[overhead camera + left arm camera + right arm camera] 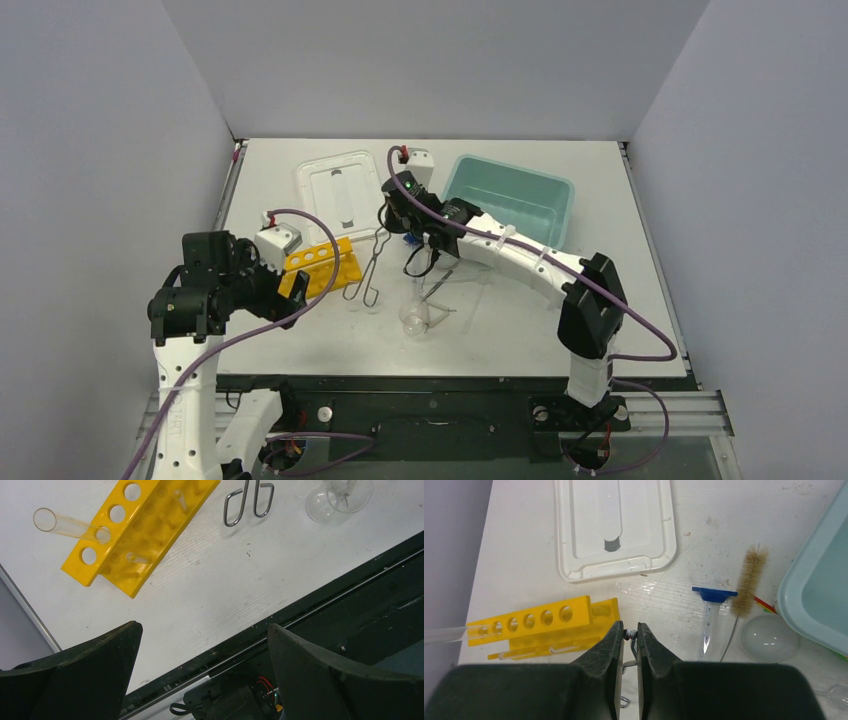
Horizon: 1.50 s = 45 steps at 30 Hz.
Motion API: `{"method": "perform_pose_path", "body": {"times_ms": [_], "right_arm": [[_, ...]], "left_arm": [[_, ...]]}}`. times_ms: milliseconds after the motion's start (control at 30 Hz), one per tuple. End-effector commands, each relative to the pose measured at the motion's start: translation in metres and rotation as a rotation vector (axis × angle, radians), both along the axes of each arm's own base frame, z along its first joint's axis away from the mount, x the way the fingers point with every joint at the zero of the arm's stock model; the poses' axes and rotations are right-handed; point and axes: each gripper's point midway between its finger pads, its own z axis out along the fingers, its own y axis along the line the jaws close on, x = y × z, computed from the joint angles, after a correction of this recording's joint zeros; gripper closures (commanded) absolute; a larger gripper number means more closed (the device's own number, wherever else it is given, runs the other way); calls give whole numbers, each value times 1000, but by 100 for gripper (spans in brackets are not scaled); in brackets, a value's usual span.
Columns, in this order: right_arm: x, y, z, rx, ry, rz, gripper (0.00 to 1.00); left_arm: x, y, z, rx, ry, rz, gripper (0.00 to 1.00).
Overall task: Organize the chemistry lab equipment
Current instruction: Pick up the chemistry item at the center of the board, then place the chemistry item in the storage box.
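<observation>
The step in hand looks like moving the tongs (370, 275) off the counter (215, 580), most likely into the teal tub (515, 170) just to the right. The tongs hang above the counter between the yellow rack (150, 535) and a blue-capped vial (711, 615), with a brush (749, 577) and a round dish (769, 637) beyond the vial. To do this well, the tongs should stay well up, since the long loop-handled end hangs far from the grip and could swing into the rack or the glassware near it. A slow carry would keep the thin metal from slipping.

The right end effector (630, 630) is pressed nearly together, pinching the tongs at their far end, with a sliver of metal showing between the pads. The left end effector (205, 640) is spread wide and holds nothing, hanging above the counter's near edge.
</observation>
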Motion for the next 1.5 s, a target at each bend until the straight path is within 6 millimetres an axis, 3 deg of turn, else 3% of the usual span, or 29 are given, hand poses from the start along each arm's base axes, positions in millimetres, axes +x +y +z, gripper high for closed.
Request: {"method": "perform_pose_path", "body": {"times_ms": [0, 267, 500, 633, 800, 900, 1067, 1200, 1467], "right_arm": [[11, -13, 64, 83, -111, -39, 100], [25, -46, 95, 120, -140, -93, 100], [50, -104, 129, 175, -164, -229, 100], [71, -155, 140, 228, -160, -349, 100], [90, -243, 154, 333, -178, -577, 100], [94, -292, 141, 402, -168, -709, 100], [88, -339, 125, 489, -172, -864, 100], [78, -359, 110, 470, -177, -955, 100], [72, -372, 73, 564, -179, -1132, 100]], "left_arm": [[6, -2, 14, -6, -69, -21, 3], [6, -3, 16, -7, -73, -21, 3], [5, -3, 17, -11, -75, -22, 3], [4, -3, 18, -9, -77, -21, 3], [4, -2, 16, -2, -75, -23, 3], [3, -2, 15, -1, -72, -21, 3], [3, -2, 15, -3, -75, -24, 3], [4, -2, 17, -1, -77, -27, 3], [5, -4, 16, -13, -68, -27, 3]]}}
